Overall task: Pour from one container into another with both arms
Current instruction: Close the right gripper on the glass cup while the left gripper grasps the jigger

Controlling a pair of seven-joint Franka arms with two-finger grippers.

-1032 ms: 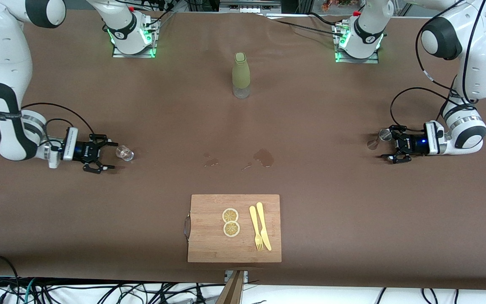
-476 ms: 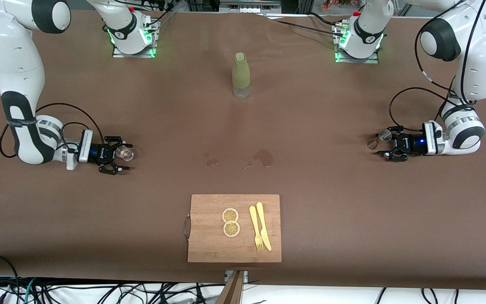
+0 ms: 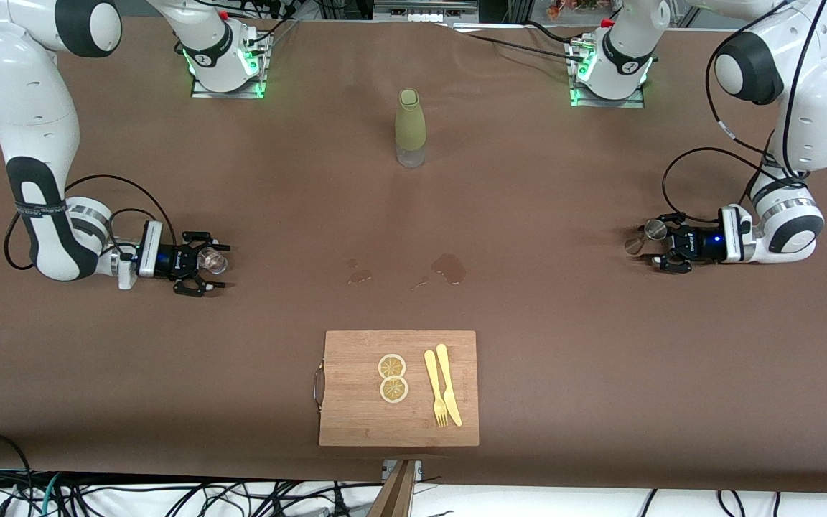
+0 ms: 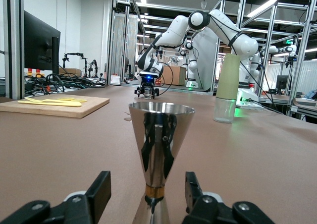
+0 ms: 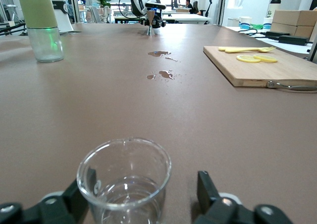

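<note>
- We judged the pour as not yet begun: both containers stood on the table [image 3: 528, 301], neither one lifted.
- Our left gripper [image 3: 661, 253], low at the left arm's end of the table, had its fingers [image 4: 99, 192] around the steel jigger [image 4: 154, 154], a narrow gap showing on each side, so no firm grip yet.
- Our right gripper [image 3: 202, 269], low at the right arm's end, bracketed the glass cup [image 5: 124, 179] with wide fingers [image 5: 208, 187], not touching.
- Left to do: grasp, lift, bring together, tip.
- Spilled drops [image 3: 448, 267] lay mid-table.
- We could read no labels or writing.
</note>
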